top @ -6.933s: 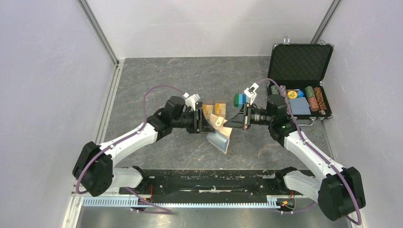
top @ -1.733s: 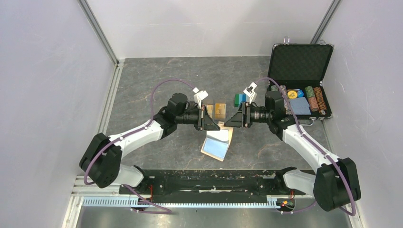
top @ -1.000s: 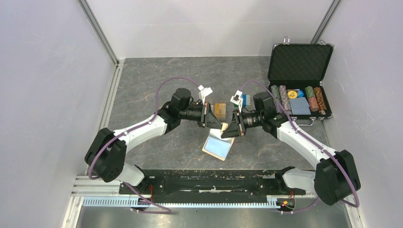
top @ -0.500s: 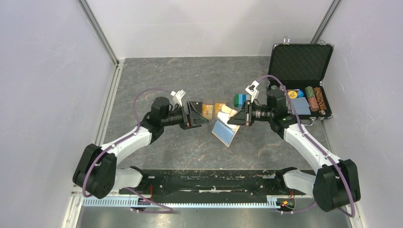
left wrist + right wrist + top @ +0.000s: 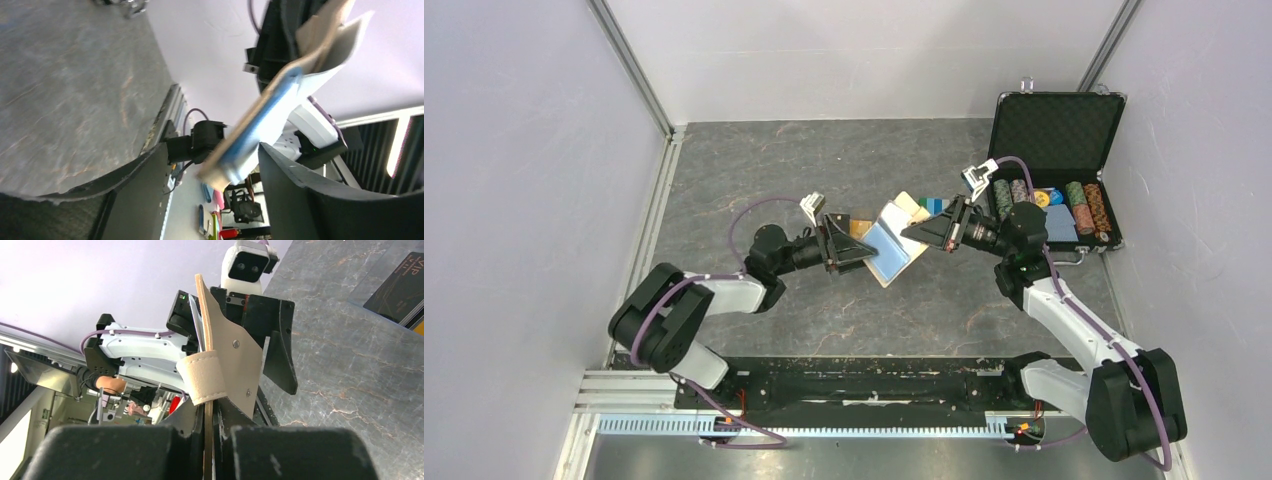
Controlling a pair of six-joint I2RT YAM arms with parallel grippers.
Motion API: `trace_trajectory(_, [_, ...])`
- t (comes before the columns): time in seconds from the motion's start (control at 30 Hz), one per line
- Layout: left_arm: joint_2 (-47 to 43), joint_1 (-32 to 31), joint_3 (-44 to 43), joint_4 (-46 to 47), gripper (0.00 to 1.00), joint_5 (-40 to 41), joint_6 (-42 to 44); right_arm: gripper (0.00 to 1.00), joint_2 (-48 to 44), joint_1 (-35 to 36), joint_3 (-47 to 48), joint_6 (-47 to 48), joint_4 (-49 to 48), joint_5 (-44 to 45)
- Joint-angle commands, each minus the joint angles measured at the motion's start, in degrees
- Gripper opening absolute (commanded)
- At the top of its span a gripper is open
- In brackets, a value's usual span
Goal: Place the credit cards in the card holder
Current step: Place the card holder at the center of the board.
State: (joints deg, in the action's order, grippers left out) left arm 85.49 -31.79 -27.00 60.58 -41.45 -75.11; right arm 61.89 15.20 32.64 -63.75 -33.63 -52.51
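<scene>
The grey surface [image 5: 754, 170] lies below both arms. The right end effector [image 5: 916, 233] is clamped on the tan card holder [image 5: 890, 245], holding it aloft and open. The left end effector [image 5: 864, 252] faces its blue lining, fingers apart either side of the free edge; contact is unclear. A black credit card [image 5: 400, 287] lies beyond, unloaded. The holder is likely being presented, so the left must next grip it.

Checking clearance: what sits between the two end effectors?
The card holder, pinched by the right end effector, its edge within the open left end effector; top view.
</scene>
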Motion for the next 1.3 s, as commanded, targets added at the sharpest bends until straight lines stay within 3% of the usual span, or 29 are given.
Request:
trace_trajectory(0.0, [3.92,-1.68,-3.58,20.56,0.64,-1.17,-8.62,0.00,-0.79,-0.18,1.55,-2.92,-4.31,1.10])
trace_trajectory(0.17, [4.90,-1.94,-5.42,21.99,0.11,-0.83,-9.36,0.00,-1.18,-0.24,0.97,0.68,-0.51,0.27])
trace_trajectory(0.23, [4.47,-1.92,-6.00,19.80,0.02,-1.00,-8.78,0.15,-1.74,-0.25,2.37,7.02,7.22,0.88])
trace_trajectory(0.33, [1.37,-1.94,-6.28,8.63,0.02,-1.09,-4.46,0.49,-2.79,-0.52,5.85,19.03,22.81,4.47])
trace_trajectory(0.4, [-2.09,-1.87,-7.18,-4.61,0.02,-0.73,1.02,0.66,-3.02,-0.69,8.27,25.60,30.69,7.22])
trace_trajectory(0.53, [-9.44,-2.07,-11.98,-37.96,0.02,2.21,15.72,0.84,-2.00,-0.71,10.85,32.81,39.43,9.89])
trace_trajectory(0.67, [-12.09,-2.05,-17.08,-56.47,0.02,3.93,23.07,0.92,-1.01,-0.70,11.04,34.63,40.47,9.84])
trace_trajectory(0.8, [-12.18,-2.40,-20.82,-68.01,0.02,4.53,26.77,0.96,0.27,-0.65,12.01,37.35,42.71,10.70])
trace_trajectory(1.13, [-7.94,-5.40,-30.46,-85.53,0.02,2.95,34.68,0.98,3.12,-0.61,12.45,41.85,42.61,3.33])
trace_trajectory(1.27, [-6.62,-6.91,-32.65,-87.50,0.02,2.95,35.60,0.98,3.97,-0.59,12.60,42.49,42.61,1.62])
